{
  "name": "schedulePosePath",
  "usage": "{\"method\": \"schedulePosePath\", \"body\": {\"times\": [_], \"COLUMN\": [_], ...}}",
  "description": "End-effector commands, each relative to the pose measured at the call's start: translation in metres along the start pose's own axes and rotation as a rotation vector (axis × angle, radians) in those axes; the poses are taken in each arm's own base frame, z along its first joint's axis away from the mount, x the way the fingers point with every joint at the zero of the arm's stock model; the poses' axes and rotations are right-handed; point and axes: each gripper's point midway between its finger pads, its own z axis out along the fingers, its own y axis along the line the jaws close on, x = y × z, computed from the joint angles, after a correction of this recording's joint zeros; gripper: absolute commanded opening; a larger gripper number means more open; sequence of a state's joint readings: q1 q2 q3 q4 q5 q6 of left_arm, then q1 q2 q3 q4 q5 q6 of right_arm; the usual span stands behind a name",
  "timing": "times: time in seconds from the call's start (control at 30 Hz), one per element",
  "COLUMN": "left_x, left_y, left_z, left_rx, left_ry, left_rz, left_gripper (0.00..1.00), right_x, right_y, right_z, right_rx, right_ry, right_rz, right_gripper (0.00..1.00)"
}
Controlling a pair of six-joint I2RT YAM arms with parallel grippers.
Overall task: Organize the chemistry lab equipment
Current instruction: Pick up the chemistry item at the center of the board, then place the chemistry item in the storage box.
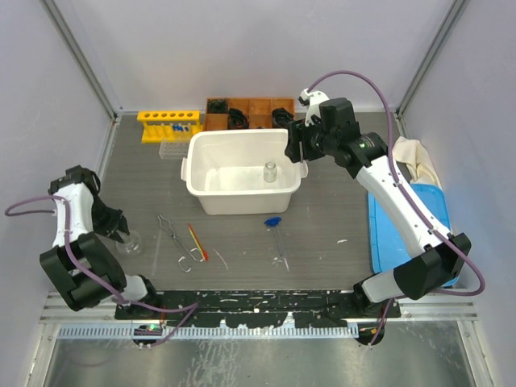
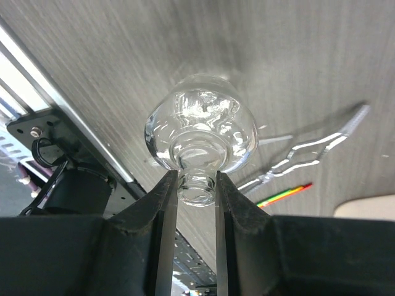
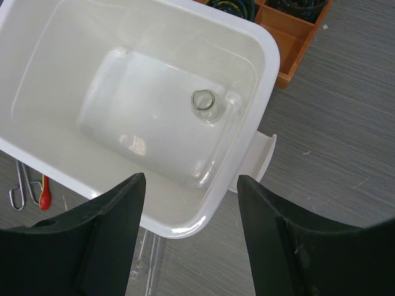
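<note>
Clamped by the left gripper at the neck, near left: small glass flask, possibly resting on the table. Spread apart over the right end of the white tub: right gripper; second flask upright inside. Far left, yellow rack holding blue-capped tubes. On the near side of the tub, tongs, dropper, thin stick just right of the tongs.

Your left gripper is pinching the neck of a small clear glass flask between its fingers; your right gripper is hanging partly open, tilted.
</note>
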State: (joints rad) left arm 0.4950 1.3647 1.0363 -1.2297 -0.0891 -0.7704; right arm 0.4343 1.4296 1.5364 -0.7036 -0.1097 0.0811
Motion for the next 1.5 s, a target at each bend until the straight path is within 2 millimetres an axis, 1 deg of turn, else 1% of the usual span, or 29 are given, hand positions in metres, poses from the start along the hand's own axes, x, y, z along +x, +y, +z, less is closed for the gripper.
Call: {"method": "schedulePosePath", "body": {"times": [0.0, 0.07, 0.13, 0.23, 0.27, 0.47, 0.6, 0.7, 0.8, 0.83, 0.9, 1.03, 1.2, 1.3, 1.47], "left_x": [-0.024, -0.031, -0.039, -0.044, -0.039, -0.031, -0.014, 0.007, 0.03, 0.039, 0.057, 0.086, 0.12, 0.131, 0.142], "left_y": [-0.027, -0.036, -0.05, -0.071, -0.082, -0.136, -0.168, -0.189, -0.211, -0.217, -0.225, -0.236, -0.25, -0.253, -0.253], "left_z": [-0.038, -0.051, -0.068, -0.093, -0.103, -0.152, -0.176, -0.192, -0.203, -0.202, -0.201, -0.204, -0.221, -0.227, -0.238], "left_rx": [0.09, 0.109, 0.145, 0.155, 0.163, 0.223, 0.25, 0.275, 0.346, 0.363, 0.394, 0.44, 0.557, 0.587, 0.637], "left_ry": [-0.102, -0.127, -0.162, -0.205, -0.221, -0.289, -0.281, -0.27, -0.245, -0.221, -0.182, -0.161, -0.142, -0.139, -0.137], "left_rz": [0.027, 0.045, 0.072, 0.155, 0.211, 0.394, 0.542, 0.65, 0.723, 0.733, 0.764, 0.821, 0.862, 0.874, 0.879], "left_gripper": [0.0, 0.0, 0.0, 0.0, 0.0, 0.0, 0.0, 0.0, 0.0, 0.0, 0.0, 0.0, 0.0, 0.0, 0.0], "right_x": [-0.02, -0.021, -0.022, -0.023, -0.023, -0.025, -0.026, -0.027, -0.027, -0.027, -0.028, -0.03, -0.027, -0.026, -0.026], "right_y": [0.004, 0.004, 0.005, 0.005, 0.006, 0.008, 0.007, 0.006, 0.004, 0.003, 0.0, -0.003, -0.001, 0.001, 0.005], "right_z": [-0.004, -0.004, -0.004, -0.003, -0.002, -0.002, -0.004, -0.004, -0.003, -0.003, -0.002, 0.0, 0.008, 0.011, 0.013], "right_rx": [-0.023, -0.024, -0.025, -0.029, -0.031, -0.04, -0.037, -0.033, -0.021, -0.016, 0.002, 0.017, 0.004, -0.006, -0.029], "right_ry": [-0.073, -0.075, -0.076, -0.075, -0.075, -0.076, -0.082, -0.083, -0.083, -0.083, -0.081, -0.081, -0.06, -0.053, -0.049], "right_rz": [0.002, 0.002, 0.004, 0.006, 0.007, 0.009, 0.008, 0.007, 0.003, 0.001, -0.002, -0.006, 0.004, 0.009, 0.017], "right_gripper": [0.67, 0.67, 0.67, 0.67, 0.67, 0.67, 0.67, 0.67, 0.67, 0.67, 0.67, 0.67, 0.66, 0.66, 0.66]}}
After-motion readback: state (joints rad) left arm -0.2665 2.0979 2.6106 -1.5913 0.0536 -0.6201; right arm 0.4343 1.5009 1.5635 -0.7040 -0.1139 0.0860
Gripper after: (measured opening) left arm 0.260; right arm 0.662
